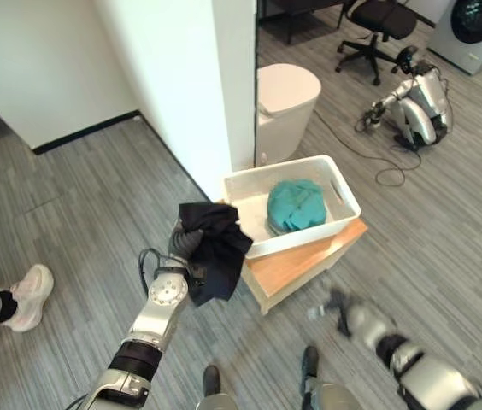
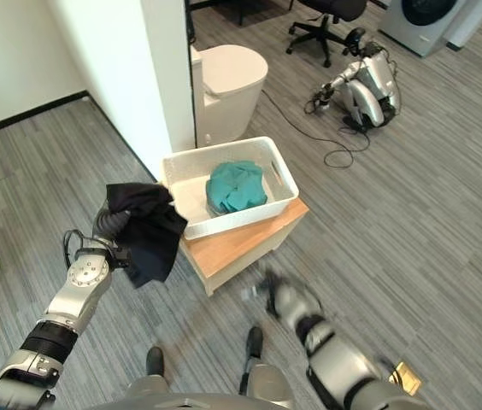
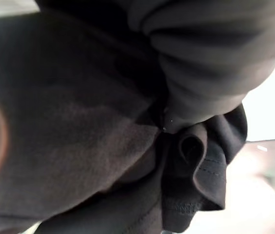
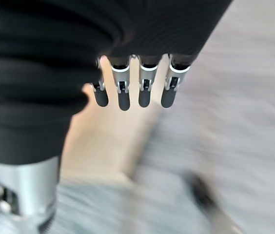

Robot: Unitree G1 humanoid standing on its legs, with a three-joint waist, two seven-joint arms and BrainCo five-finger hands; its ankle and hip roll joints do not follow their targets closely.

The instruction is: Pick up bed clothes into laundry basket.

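Note:
A black garment [image 1: 214, 248] hangs bunched from my left hand [image 1: 183, 242], which is raised just left of the white laundry basket [image 1: 344, 195]; in the left wrist view the dark cloth [image 3: 127, 161] gathers into folds right at the hand. The basket sits on a low wooden stand [image 1: 301, 260] and holds a crumpled teal cloth [image 1: 296, 205]. My right hand [image 1: 343, 312] is low in front of the stand, its fingers [image 4: 123, 95] straight and holding nothing, with the stand's top [image 4: 103, 141] beyond them.
A white wall corner [image 1: 181, 94] stands right behind the basket, with a white lidded bin [image 1: 285, 94] beside it. Another robot [image 1: 419, 104] and its cable lie on the floor at the right, near an office chair [image 1: 378, 26]. A person's shoe [image 1: 27, 295] is at the left.

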